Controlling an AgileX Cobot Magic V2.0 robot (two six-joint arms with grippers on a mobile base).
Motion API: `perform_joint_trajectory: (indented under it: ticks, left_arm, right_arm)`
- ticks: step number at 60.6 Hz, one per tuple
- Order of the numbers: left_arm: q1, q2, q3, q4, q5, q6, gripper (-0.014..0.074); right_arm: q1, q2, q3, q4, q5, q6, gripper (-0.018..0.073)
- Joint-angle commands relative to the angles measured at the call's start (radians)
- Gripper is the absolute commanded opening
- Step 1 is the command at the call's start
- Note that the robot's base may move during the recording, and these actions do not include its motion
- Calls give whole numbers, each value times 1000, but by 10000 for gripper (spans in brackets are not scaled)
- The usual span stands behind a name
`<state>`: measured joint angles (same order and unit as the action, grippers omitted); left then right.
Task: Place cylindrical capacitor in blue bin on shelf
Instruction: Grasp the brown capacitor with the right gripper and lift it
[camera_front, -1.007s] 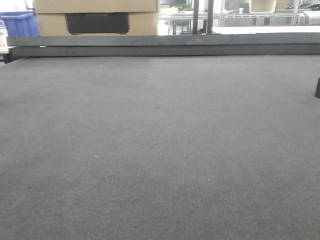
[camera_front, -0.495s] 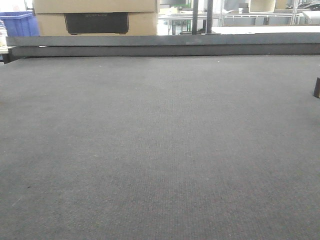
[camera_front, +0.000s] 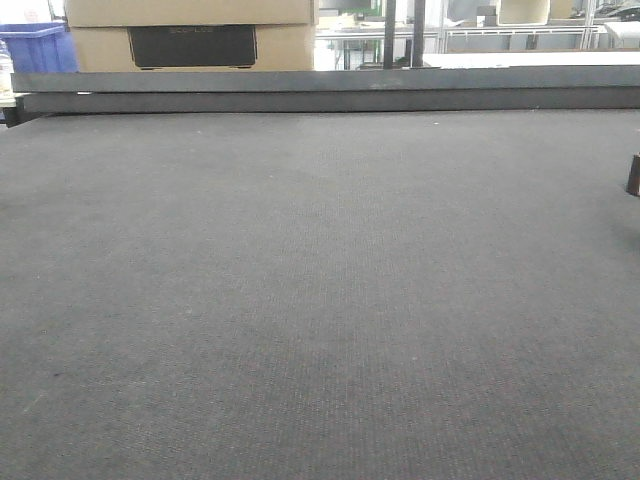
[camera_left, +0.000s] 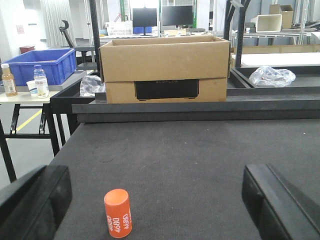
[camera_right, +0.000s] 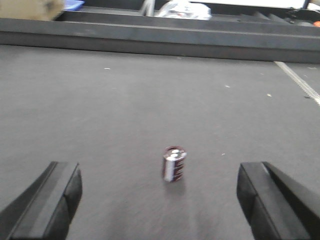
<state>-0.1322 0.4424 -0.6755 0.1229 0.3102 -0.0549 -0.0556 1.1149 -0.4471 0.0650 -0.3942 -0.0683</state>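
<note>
Between the right gripper's wide-spread fingers, the cylindrical capacitor stands upright on the dark mat, touching neither one, and its label is too blurred to read. Over to the left gripper: jaws released too, with an orange cylinder printed "4680" standing nearer its left finger.

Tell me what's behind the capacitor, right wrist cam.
Behind the cylindrical capacitor: bare dark mat, then a raised black ledge, with crumpled plastic beyond. The ledge hides whatever lies low behind it.
</note>
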Motion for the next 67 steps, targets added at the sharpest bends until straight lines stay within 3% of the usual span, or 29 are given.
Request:
perform_joint_trajectory:
  ticks: [1, 9, 19, 35, 46, 67]
  left_arm:
    - [-7, 2, 9, -5, -11, -1, 602]
    - [-7, 2, 32, 5, -13, -1, 602]
    - [-7, 4, 49, 21, -13, -1, 602]
    - [-7, 4, 49, 47, -13, -1, 602]
    - [-7, 4, 49, 47, -13, -1, 602]
    - [-7, 4, 49, 47, -13, -1, 602]
  right_arm:
    - [-26, 130, 4, -2, -233, 0, 510]
    - [-30, 342, -11, -2, -501, 0, 510]
    - [-34, 566, -97, 19, -578, 0, 508]
    - [-64, 757, -282, 41, -548, 0, 507]
    - [-64, 832, -380, 5, -522, 0, 507]
    - [-64, 916, -428, 1, -483, 0, 507]
